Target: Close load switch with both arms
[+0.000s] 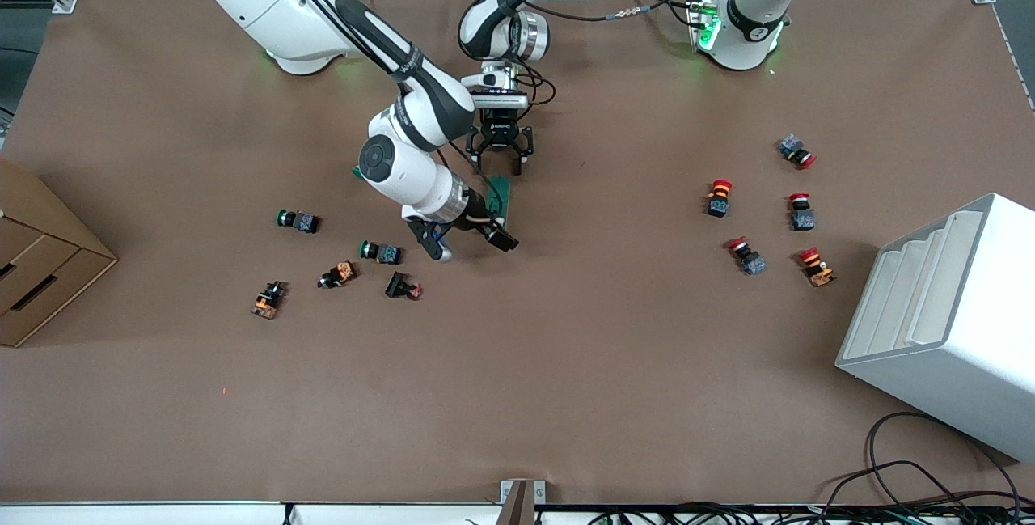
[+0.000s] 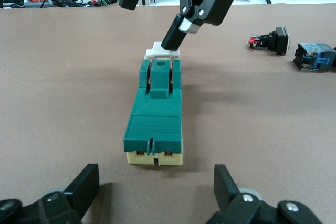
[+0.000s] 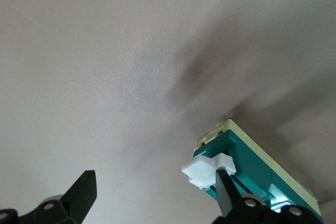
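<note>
1. Cables (image 1: 930, 476) trail at the table (image 1: 517, 395) edge nearest the front camera, toward the left arm's end, beside a white bin (image 1: 946, 323).
2. Push-buttons with green and orange parts (image 1: 340, 266) lie scattered toward the right arm's end, near a cardboard box (image 1: 40, 258); red-capped buttons (image 1: 768, 218) lie well apart from them toward the left arm's end.
3. Right end effector (image 1: 473, 238) is low over the table at the switch's nearer end, fingers spread wide and holding nothing; one fingertip (image 3: 223, 187) touches the white lever (image 3: 205, 169).
4. Load switch (image 1: 500, 197) lies flat on the table near the middle, between the two end effectors, its white lever end nearer the front camera and its cream base (image 2: 155, 157) on the table.
5. Left end effector (image 1: 500, 154) hangs low at the switch's farther end, fingers (image 2: 84, 187) spread wide to either side of that end, apart from it, gripping nothing.
</note>
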Action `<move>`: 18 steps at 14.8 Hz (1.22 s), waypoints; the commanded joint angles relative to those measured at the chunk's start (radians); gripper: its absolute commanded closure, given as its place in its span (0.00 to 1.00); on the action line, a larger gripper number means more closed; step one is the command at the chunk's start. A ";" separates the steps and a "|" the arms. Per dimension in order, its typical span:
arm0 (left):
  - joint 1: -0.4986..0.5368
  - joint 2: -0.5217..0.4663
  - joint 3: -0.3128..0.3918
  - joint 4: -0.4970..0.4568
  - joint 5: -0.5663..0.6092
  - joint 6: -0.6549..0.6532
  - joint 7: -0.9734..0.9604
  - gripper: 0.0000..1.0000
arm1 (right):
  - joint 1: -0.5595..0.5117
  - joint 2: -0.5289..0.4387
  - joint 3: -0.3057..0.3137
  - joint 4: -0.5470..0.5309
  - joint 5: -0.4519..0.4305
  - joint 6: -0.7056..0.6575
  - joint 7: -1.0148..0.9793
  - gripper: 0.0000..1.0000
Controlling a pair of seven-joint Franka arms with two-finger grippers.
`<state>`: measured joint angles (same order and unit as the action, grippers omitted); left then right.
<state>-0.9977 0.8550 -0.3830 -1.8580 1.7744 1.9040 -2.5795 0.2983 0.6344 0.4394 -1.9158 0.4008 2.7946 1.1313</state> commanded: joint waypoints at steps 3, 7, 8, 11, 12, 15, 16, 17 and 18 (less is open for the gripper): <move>-0.007 0.019 0.003 0.034 0.000 0.010 0.025 0.04 | 0.070 0.068 -0.071 0.083 -0.026 0.009 0.007 0.00; -0.004 0.021 0.003 0.025 -0.024 0.004 0.025 0.04 | 0.030 0.044 -0.106 0.101 -0.100 -0.100 -0.018 0.00; -0.006 0.015 0.003 0.022 -0.042 0.001 0.025 0.04 | -0.007 0.004 -0.106 0.115 -0.170 -0.200 -0.030 0.00; -0.007 -0.030 -0.005 0.020 -0.114 -0.005 0.067 0.04 | -0.105 -0.086 -0.106 0.130 -0.315 -0.453 -0.140 0.00; -0.006 -0.051 -0.008 0.029 -0.163 -0.005 0.120 0.04 | -0.146 -0.119 -0.106 0.130 -0.325 -0.531 -0.233 0.00; -0.006 -0.102 -0.020 0.127 -0.372 -0.005 0.301 0.04 | -0.264 -0.206 -0.106 0.130 -0.327 -0.700 -0.512 0.00; -0.004 -0.112 -0.020 0.167 -0.419 -0.005 0.333 0.04 | -0.300 -0.241 -0.108 0.130 -0.332 -0.754 -0.618 0.00; -0.003 -0.125 -0.020 0.201 -0.464 -0.005 0.366 0.04 | -0.330 -0.267 -0.111 0.130 -0.342 -0.795 -0.693 0.00; 0.004 -0.145 -0.020 0.232 -0.514 -0.005 0.405 0.04 | -0.370 -0.295 -0.111 0.132 -0.365 -0.838 -0.776 0.00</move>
<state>-0.9975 0.7448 -0.4043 -1.6830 1.3500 1.9031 -2.2498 -0.0058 0.4156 0.3157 -1.7469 0.0780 2.0153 0.4938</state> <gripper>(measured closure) 0.044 0.000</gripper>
